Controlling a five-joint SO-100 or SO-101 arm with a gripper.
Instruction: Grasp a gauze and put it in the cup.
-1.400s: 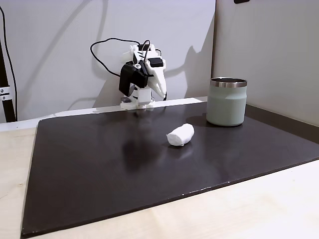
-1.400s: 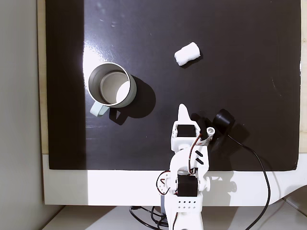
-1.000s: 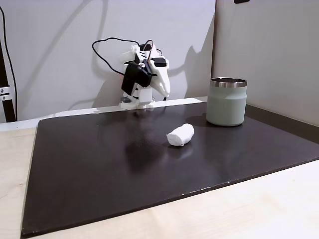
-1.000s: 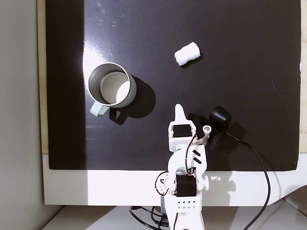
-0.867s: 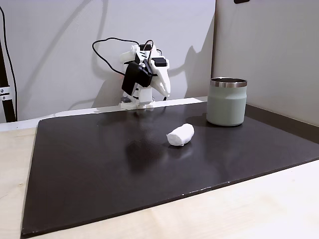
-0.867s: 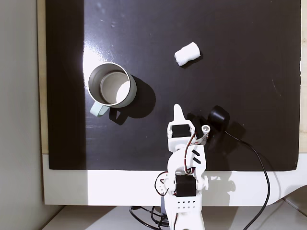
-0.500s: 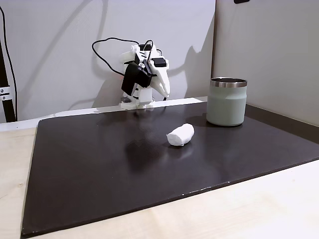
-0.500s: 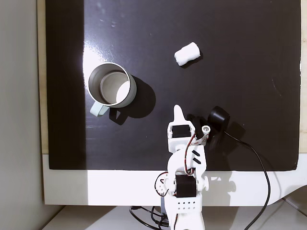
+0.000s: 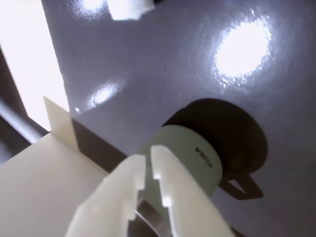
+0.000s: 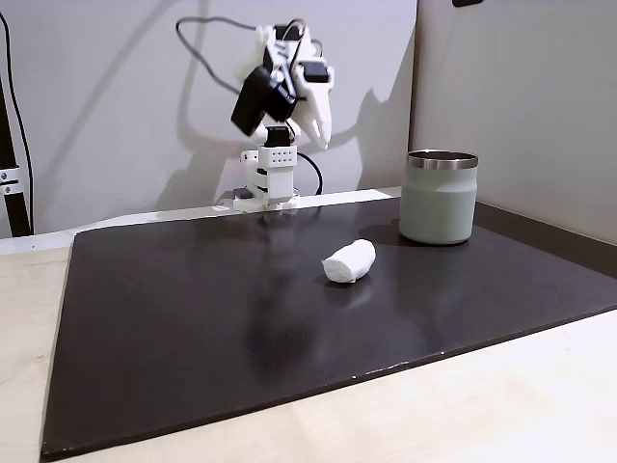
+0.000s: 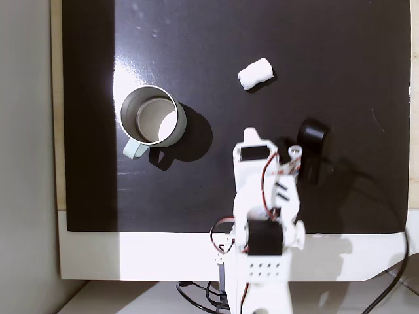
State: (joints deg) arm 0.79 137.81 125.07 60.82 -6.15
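Overhead fixed view, left to right: the cup (image 11: 153,124) is standing at nine o'clock; my gripper (image 9: 148,168) is hanging empty, fingers nearly together; the gauze (image 11: 255,73) is lying at twelve o'clock, likely light and squashy, best pinched across its middle.

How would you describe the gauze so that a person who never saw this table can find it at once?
Start at the large black mat that covers most of the table. In the fixed view from above, the gauze lies on the mat, up and right of the cup and apart from it. It is the only small, soft white roll lying on its side; the cup is far bigger, green and upright.
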